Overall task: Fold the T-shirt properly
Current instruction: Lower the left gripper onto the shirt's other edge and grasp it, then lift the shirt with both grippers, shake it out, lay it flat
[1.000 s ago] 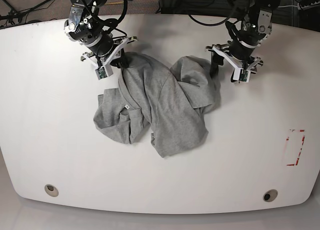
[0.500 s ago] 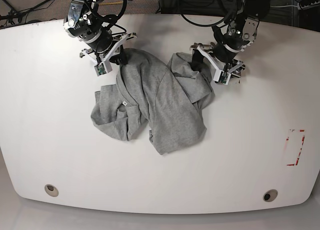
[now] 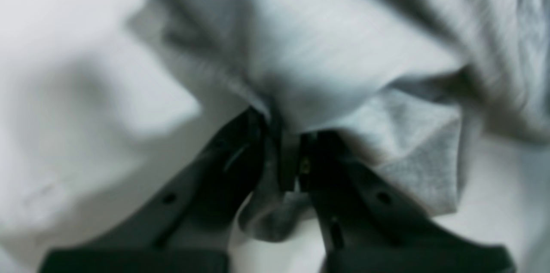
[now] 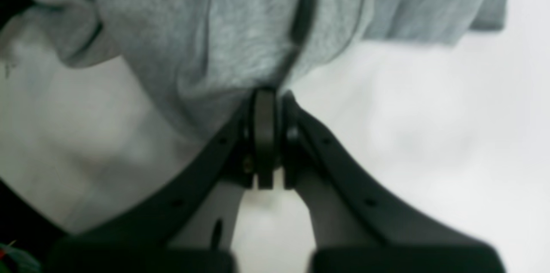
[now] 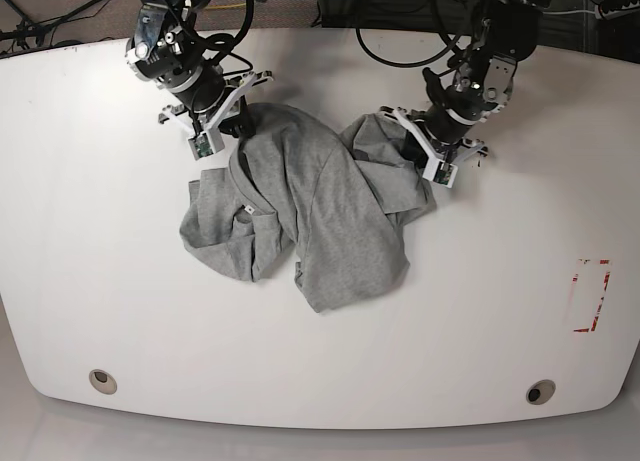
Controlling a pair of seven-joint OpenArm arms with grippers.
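Note:
The grey T-shirt (image 5: 330,211) lies crumpled in the middle of the white table (image 5: 120,261), with its neck and a small white tag (image 5: 246,210) at the left. My right gripper (image 5: 240,124), on the left of the base view, is shut on the shirt's upper left edge. In the right wrist view its jaws (image 4: 266,101) pinch a fold of the grey cloth (image 4: 240,28). My left gripper (image 5: 412,149) is shut on the shirt's upper right edge. The blurred left wrist view shows its jaws (image 3: 283,148) closed on bunched cloth (image 3: 326,49).
A red-marked rectangle (image 5: 590,295) is on the table near the right edge. Two round holes (image 5: 102,380) (image 5: 541,392) sit near the front edge. Cables lie behind the table's far edge.
My left gripper has moved toward the middle and a little nearer and has just shut on the shirt's right edge. My right gripper has barely moved. The shirt's lower left has slid slightly left.

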